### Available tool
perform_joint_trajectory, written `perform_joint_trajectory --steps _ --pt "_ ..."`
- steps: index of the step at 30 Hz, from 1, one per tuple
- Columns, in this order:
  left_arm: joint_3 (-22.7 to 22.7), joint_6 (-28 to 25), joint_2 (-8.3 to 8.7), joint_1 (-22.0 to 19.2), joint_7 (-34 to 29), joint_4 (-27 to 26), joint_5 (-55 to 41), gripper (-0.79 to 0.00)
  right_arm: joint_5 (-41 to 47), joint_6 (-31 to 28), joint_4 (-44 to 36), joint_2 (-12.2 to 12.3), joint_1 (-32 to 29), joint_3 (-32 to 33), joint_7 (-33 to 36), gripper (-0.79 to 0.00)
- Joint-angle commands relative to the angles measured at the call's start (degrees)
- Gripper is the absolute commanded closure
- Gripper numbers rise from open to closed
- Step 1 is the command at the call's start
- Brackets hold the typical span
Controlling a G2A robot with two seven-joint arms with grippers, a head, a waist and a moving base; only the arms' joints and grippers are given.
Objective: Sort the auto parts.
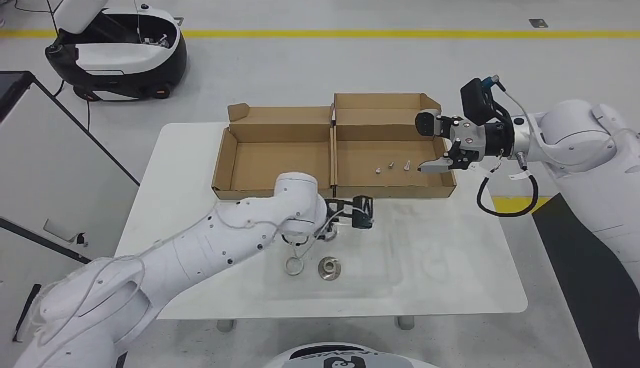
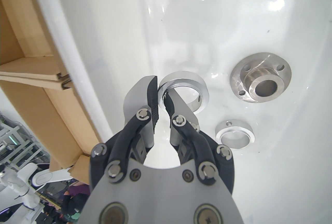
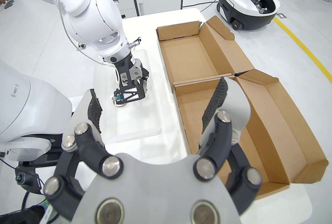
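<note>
Currently two rings (image 2: 234,134), one flange (image 2: 260,81), two boxes (image 1: 270,153); left jaws pinch larger ring (image 2: 202,95) wall; right jaws wide, empty.

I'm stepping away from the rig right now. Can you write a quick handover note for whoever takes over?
Left claw: shut on the wall of the large ring, on the tray.
Right claw: open, holding nothing, over the right box edge.
Also on the tray: small ring, flanged hub.
Done: a few small parts lie in the right box.
Left: both rings and the hub.
</note>
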Motion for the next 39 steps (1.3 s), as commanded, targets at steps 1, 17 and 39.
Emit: perform_joint_trajectory --steps 1,17,39 --pt "-2.1 0.0 1.47 1.5 -0.2 -3.5 0.8 0.000 0.0 0.0 0.0 0.0 0.0 0.0 0.0 -0.785" --pt "-29.3 -14.6 13.46 19.2 15.0 -23.1 6.2 0.000 0.0 0.0 0.0 0.0 0.0 0.0 0.0 -0.785" --pt "-48.3 -25.3 18.59 32.1 46.5 -24.2 4.5 0.000 0.0 0.0 0.0 0.0 0.0 0.0 0.0 -0.785"
